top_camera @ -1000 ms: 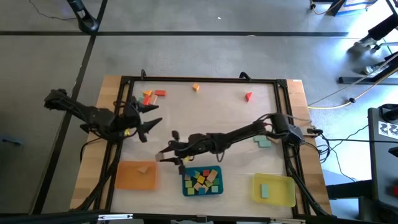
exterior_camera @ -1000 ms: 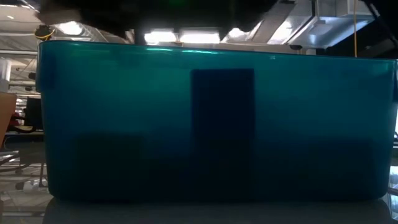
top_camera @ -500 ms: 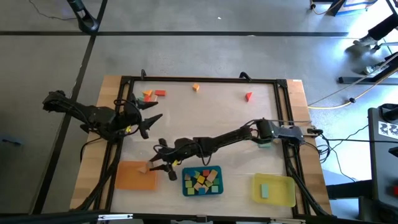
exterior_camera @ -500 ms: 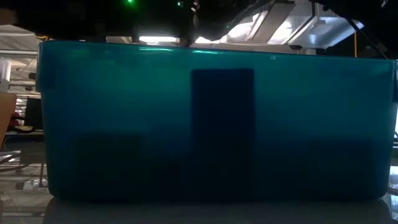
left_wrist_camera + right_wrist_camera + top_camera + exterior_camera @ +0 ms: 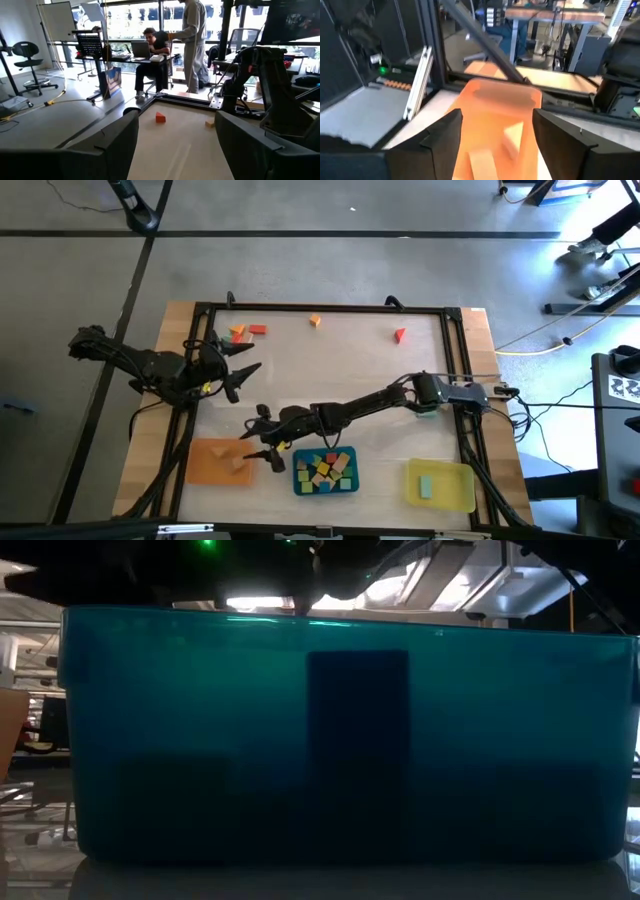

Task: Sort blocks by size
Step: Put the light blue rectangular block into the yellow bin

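Observation:
My right gripper point(image 5: 258, 438) point(image 5: 497, 117) hangs open over the right end of the orange tray point(image 5: 212, 463) point(image 5: 500, 97). Nothing is between its fingers. Two tan blocks point(image 5: 513, 136) point(image 5: 481, 162) lie flat on the tray floor below it. The teal tray point(image 5: 300, 485) holds several coloured blocks point(image 5: 326, 467). The yellow tray point(image 5: 455, 480) holds a mint block point(image 5: 425, 486). More blocks lie along the far side: orange and red ones point(image 5: 246, 331), an orange one point(image 5: 315, 321) and a red one point(image 5: 400, 335). My left gripper point(image 5: 250, 358) point(image 5: 176, 117) waits open above the table's left side.
A mint block point(image 5: 428, 410) lies under my right arm near the table's right side. A black frame point(image 5: 320, 308) runs around the table. The teal tray's wall point(image 5: 340, 740) fills the low view. People point(image 5: 192, 35) are in the room beyond the far edge.
My right gripper has gone toward the table's left edge and a little down, ending over the orange tray. The tan block that was at its fingertips now lies in that tray, apart from the fingers.

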{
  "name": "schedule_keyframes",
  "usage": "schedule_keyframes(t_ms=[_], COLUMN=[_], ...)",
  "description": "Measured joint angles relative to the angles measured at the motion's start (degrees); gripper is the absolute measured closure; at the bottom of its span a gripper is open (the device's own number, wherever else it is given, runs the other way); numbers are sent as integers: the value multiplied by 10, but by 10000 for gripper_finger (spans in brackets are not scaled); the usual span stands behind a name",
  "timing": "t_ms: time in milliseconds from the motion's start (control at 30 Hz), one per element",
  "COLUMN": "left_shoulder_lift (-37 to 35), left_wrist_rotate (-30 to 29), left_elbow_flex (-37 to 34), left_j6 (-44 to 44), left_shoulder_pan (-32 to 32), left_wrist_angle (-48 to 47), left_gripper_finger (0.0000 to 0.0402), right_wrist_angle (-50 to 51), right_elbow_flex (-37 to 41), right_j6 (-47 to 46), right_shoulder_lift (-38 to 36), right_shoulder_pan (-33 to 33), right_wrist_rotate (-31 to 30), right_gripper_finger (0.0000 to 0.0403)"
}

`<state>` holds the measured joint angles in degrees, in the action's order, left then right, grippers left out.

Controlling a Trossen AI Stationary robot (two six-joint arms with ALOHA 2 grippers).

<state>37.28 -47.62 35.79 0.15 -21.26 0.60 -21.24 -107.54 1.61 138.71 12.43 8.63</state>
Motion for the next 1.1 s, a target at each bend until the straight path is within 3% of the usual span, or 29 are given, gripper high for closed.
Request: schedule_keyframes(t_ms=[200, 400, 600, 733, 900, 1100], left_shoulder_lift=[0, 0, 0, -1, 0, 2], left_wrist_rotate=[1, 1, 2, 39, 46, 47], left_elbow_flex=[0, 0, 0, -14, -53, -105], left_j6=[-29, -75, -139, -169, -200, -251], left_shoulder_pan=[-6, -16, -16, -18, -21, -21], left_wrist_angle=[-25, -91, -146, -163, -159, -134], left_gripper_finger=[151, 151, 151, 151, 151, 151], right_wrist_angle=[177, 475, 721, 860, 975, 1028], right_elbow_flex=[0, 1, 0, 0, 13, 114], right_j6=[44, 60, -1, -84, -166, -229], right_shoulder_lift=[-87, -191, -284, -322, -345, -388], right_shoulder_pan=[0, 1, 11, 21, 45, 48], right_wrist_rotate=[-6, -50, -134, -141, -233, -244], right_gripper_finger=[167, 182, 185, 185, 185, 185])
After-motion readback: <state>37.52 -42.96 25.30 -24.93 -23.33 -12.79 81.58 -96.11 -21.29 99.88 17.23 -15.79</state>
